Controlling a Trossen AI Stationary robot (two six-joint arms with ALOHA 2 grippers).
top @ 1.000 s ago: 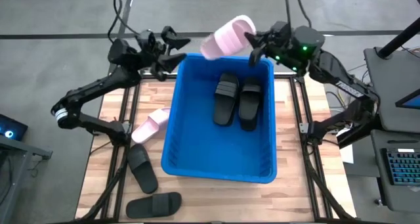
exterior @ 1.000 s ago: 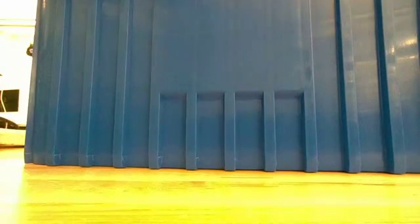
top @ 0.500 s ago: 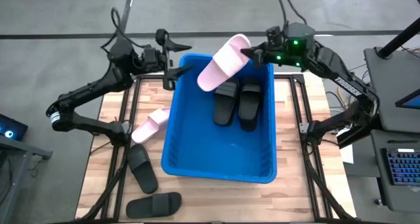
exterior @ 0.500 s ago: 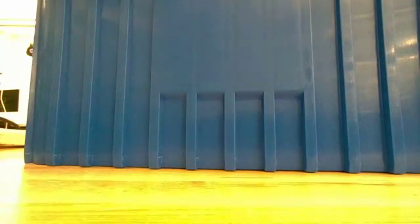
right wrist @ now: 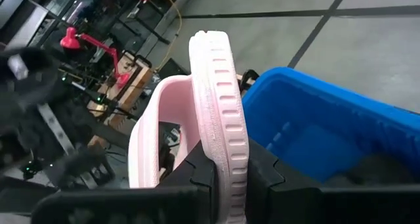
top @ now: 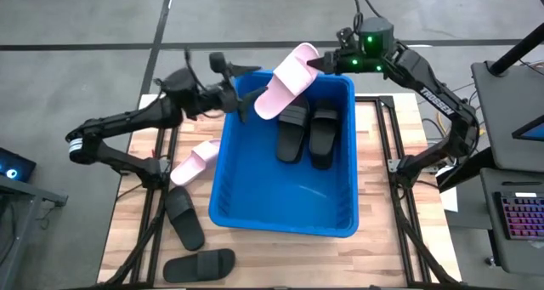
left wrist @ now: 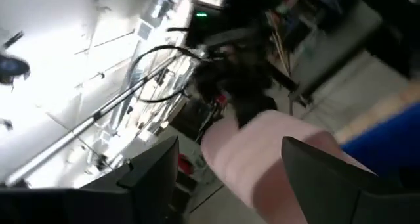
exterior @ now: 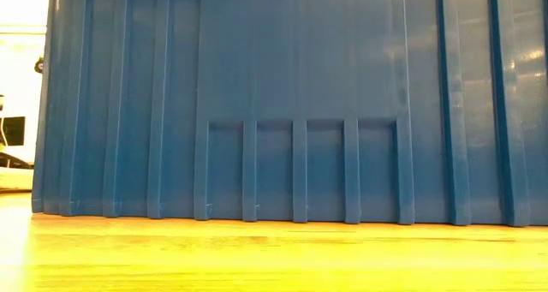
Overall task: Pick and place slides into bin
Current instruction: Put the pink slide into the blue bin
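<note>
One pink slide over the bin, ready to hand over

Two black slides [top: 194, 243] and a second pink slide [top: 195, 162] lie nearest on the table [top: 136, 230], left of the bin [top: 285, 218]. Farther, the right gripper [top: 314, 65], fingers pinched on the pink slide [top: 283, 79], holds it above the bin's far rim. Next the left gripper [top: 231, 88], fingers spread and empty just beside, takes it from the right gripper

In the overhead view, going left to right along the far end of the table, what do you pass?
Left gripper → pink slide held in the air → right gripper, all at the far end of the blue bin.
</note>
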